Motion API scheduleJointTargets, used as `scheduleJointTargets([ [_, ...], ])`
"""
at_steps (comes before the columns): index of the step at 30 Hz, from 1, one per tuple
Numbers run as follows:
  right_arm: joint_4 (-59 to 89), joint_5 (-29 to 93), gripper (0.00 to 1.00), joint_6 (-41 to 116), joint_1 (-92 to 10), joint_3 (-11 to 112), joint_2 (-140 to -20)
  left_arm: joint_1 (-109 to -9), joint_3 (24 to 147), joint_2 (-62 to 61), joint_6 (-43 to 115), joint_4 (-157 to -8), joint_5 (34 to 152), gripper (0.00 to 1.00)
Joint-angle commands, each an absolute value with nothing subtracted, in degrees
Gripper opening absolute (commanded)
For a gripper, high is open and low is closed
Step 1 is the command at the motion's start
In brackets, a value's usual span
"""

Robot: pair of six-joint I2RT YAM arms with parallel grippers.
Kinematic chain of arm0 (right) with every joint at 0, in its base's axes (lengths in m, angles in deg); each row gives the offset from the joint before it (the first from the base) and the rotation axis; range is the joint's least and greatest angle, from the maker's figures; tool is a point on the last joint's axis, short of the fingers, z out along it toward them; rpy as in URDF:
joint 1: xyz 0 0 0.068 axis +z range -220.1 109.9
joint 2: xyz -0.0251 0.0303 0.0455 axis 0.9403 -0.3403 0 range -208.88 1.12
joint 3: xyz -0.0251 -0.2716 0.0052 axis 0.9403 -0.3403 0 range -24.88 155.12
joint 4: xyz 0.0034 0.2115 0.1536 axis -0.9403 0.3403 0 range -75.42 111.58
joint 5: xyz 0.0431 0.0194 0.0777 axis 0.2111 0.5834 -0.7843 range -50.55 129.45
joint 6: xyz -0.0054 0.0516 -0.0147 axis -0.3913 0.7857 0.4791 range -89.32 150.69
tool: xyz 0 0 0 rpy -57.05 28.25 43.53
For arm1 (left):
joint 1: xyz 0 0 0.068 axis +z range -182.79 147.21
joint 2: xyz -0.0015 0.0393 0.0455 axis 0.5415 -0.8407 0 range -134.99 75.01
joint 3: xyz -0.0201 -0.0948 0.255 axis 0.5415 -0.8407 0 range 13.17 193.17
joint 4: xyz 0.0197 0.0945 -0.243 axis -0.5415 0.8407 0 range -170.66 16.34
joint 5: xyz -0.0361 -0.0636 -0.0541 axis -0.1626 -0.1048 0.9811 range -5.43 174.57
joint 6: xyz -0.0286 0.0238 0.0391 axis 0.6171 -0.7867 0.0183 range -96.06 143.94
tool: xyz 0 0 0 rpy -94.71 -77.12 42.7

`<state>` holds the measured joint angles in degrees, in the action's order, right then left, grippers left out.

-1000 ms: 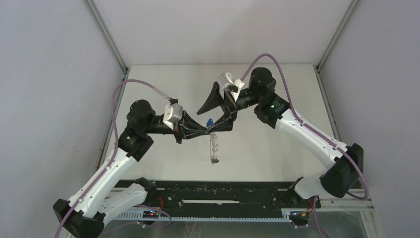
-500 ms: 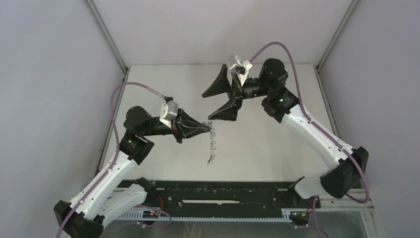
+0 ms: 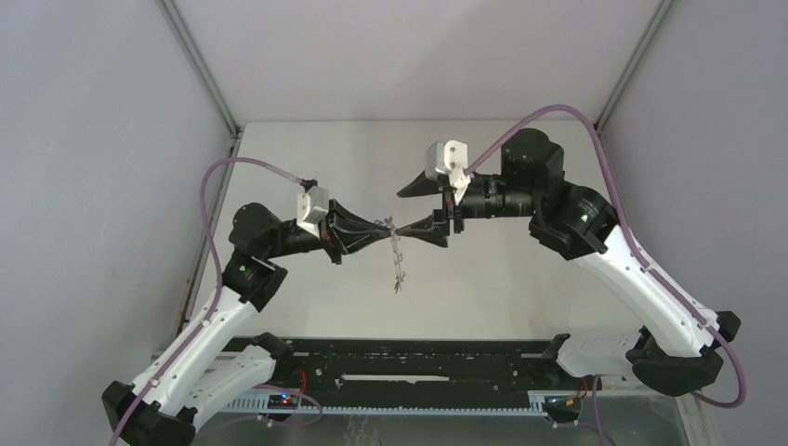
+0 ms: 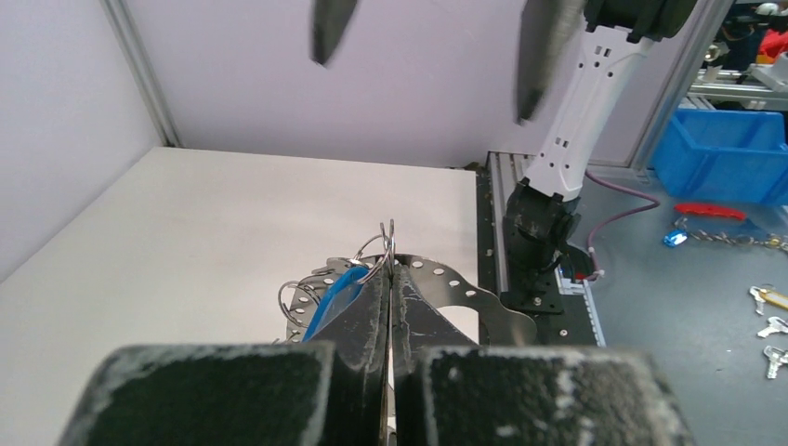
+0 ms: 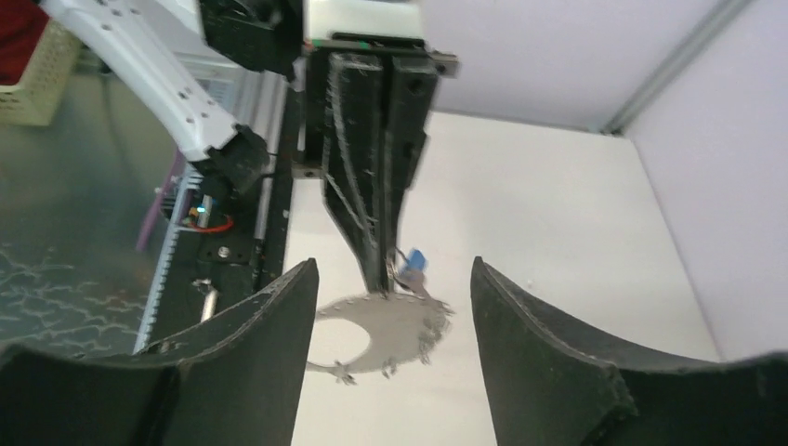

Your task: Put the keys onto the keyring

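My left gripper [image 3: 381,227] stays clamped shut on the top of the keyring [image 5: 383,333], which hangs free below its tip, well above the table [image 3: 520,279]; the grey crescent with its row of small rings dangles edge-on in the overhead view. The blue key [image 4: 333,295] sits right at that tip, touching the wire rings; from here I cannot tell whether it is truly threaded or only resting against them. The black key I do not see in any view.

What has changed: a second ago my right gripper [image 3: 406,212] was working close at the left tip; it then backed off up and away with its fingers spread; now it has swung level again and faces the left tip, jaws apart and holding nothing, the ring between them in line of sight but not touched. I read that as one key delivered or let go, and a re-approach starting; I would check the blue key's seating before anything else.
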<state>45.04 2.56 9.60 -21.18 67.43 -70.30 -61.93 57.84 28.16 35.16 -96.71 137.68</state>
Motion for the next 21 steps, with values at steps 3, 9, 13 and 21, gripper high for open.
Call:
scheduleJointTargets([
  [3, 55.3, 5.15, 0.87, 4.57, -22.85, 69.92, -70.75, -60.58, 57.38, 28.76, 32.91, -98.21, 137.41, 0.0],
  [9, 53.0, 1.34, 0.42, 2.53, -21.44, 66.41, -70.48, -60.56, 57.98, 28.7, 30.2, -96.02, 140.01, 0.0],
  [13, 52.37, 1.32, 0.48, 1.57, -20.68, 66.67, -71.25, -60.53, 58.3, 28.6, 27.68, -93.85, 140.89, 0.0],
  [21, 54.4, 2.14, 0.46, 1.02, -19.68, 69.77, -75.56, -60.51, 58.65, 28.54, 25.87, -92.26, 141.28, 0.0],
])
